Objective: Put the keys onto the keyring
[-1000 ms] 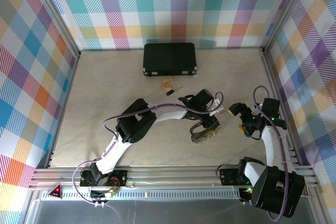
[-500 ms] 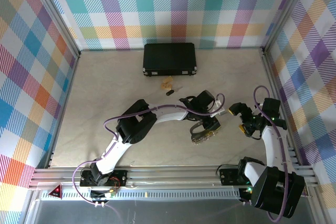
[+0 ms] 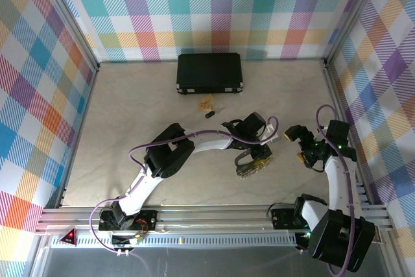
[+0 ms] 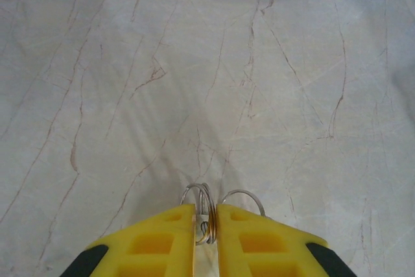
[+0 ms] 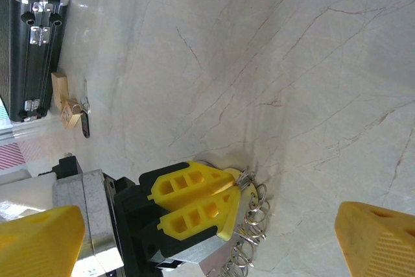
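On the pale marbled surface [image 3: 130, 128], largest item first: the black rectangular case [image 3: 209, 73] lies shut at the far edge and plays no part at present. Your left gripper [image 4: 206, 215] sits right of centre. Its yellow fingers [image 4: 162, 244] are pressed almost together on the wire of the silver metal keyring [image 4: 205, 198], and two thin loops show past the fingertips in the left wrist view. Your right gripper [image 3: 297, 146] hangs near it, jaws spread wide and holding nothing.

Judged step: securing the keyring, with no key yet fetched. Seen from the right wrist, the keyring is a flat silver loop edged with a string of small linked rings. Whether it rests on the surface or just above it, I cannot tell.

The small tan wooden piece [image 3: 206, 102] sits just in front of the case. The small black oblong key [image 3: 209, 114] lies just beside it, well apart from the keyring. Next, you will need the free right gripper to reach that key and pinch it finely, leaving the tan piece alone.
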`<state>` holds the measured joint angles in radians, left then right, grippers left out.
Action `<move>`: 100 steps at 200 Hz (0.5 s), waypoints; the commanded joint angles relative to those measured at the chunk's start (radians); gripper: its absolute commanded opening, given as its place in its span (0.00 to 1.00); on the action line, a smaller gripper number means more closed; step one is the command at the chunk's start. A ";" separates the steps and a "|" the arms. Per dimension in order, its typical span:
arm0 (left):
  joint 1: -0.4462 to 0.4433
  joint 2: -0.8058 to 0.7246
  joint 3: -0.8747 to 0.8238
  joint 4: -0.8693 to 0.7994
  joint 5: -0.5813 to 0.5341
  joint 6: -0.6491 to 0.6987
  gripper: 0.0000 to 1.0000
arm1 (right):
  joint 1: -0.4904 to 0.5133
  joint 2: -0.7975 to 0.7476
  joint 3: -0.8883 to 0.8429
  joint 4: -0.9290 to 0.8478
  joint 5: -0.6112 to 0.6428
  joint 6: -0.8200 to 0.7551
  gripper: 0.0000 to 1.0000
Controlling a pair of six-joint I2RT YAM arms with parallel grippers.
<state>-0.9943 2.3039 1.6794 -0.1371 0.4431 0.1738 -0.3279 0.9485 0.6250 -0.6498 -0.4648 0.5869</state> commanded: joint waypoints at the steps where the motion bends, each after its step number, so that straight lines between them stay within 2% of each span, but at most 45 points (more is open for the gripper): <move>1: -0.009 0.031 -0.004 0.023 0.010 0.009 0.16 | -0.011 -0.012 0.033 -0.024 -0.008 -0.021 0.99; 64: -0.009 0.013 -0.025 0.037 0.044 -0.008 0.07 | -0.020 -0.022 0.049 -0.041 -0.001 -0.032 0.99; 87: -0.009 -0.029 -0.075 0.046 0.001 -0.012 0.00 | -0.022 -0.024 0.051 -0.042 -0.003 -0.033 0.98; 100: -0.009 -0.053 -0.108 0.045 -0.042 -0.023 0.00 | -0.022 -0.026 0.054 -0.045 0.000 -0.037 0.98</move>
<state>-0.9947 2.3066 1.6402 -0.0704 0.4599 0.1650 -0.3412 0.9394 0.6456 -0.6750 -0.4614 0.5678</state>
